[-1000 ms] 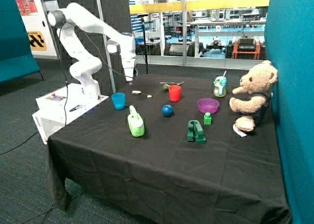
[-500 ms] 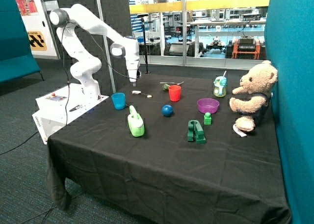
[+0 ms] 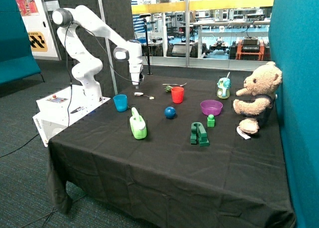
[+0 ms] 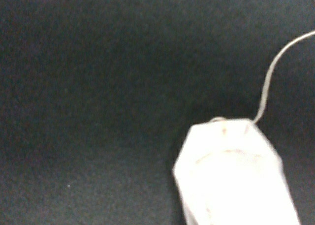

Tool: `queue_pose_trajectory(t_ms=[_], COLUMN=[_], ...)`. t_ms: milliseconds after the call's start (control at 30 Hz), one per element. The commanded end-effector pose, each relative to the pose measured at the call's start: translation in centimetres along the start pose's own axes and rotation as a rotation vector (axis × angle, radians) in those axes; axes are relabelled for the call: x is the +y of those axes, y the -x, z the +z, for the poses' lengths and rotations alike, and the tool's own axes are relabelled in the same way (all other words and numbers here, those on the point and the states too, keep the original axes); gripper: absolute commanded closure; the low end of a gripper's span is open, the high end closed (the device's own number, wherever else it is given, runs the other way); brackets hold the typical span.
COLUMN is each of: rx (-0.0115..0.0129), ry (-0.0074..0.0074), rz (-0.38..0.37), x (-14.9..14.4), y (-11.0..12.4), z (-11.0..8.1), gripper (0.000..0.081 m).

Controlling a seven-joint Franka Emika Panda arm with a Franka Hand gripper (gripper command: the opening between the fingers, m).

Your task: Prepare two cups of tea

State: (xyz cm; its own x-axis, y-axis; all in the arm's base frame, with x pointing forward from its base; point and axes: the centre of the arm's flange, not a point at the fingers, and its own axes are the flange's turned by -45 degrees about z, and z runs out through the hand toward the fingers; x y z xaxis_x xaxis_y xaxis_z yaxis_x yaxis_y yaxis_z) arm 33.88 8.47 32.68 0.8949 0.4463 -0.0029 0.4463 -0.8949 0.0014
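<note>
The light blue cup (image 3: 120,103) stands near the table's edge on the robot's side. The red cup (image 3: 177,95) stands further along, toward the back of the table. Between them a small white tea bag (image 3: 139,94) lies flat on the black cloth, its string running to a pale tag (image 3: 151,97). My gripper (image 3: 136,85) hangs just above this tea bag, pointing down, apart from it. In the wrist view the tea bag (image 4: 231,176) fills the lower corner, and its thin string (image 4: 268,82) curves away across the cloth. No fingers show there.
A green watering can (image 3: 138,125) stands in front of the blue cup. Nearby are a blue ball (image 3: 170,112), green blocks (image 3: 199,134), a purple bowl (image 3: 211,107), a lidded straw cup (image 3: 224,88) and a teddy bear (image 3: 256,97). A small green item (image 3: 168,88) lies behind the red cup.
The arm has swung from behind the blue cup toward the red cup and come down, so the gripper now sits just over the tea bag. Nothing on the table has moved.
</note>
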Motion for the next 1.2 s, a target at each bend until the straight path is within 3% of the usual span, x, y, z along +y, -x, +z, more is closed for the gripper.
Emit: queue_pose_trajectory(t_ms=[0,300,767,1167], rx=[0.0029,0.0029,0.0029,0.0029], ry=[-0.0015,-0.0015,-0.0014,-0.0015], rz=[0.040,0.037,0.021,0.038], x=[-0.9,-0.6,-1.2,0.2], y=[0.6,-0.1,-0.7,-0.8], z=[1.4,2.7,4.2,4.9], gripper=[0.0216,0.0170,0.0231,0.0265])
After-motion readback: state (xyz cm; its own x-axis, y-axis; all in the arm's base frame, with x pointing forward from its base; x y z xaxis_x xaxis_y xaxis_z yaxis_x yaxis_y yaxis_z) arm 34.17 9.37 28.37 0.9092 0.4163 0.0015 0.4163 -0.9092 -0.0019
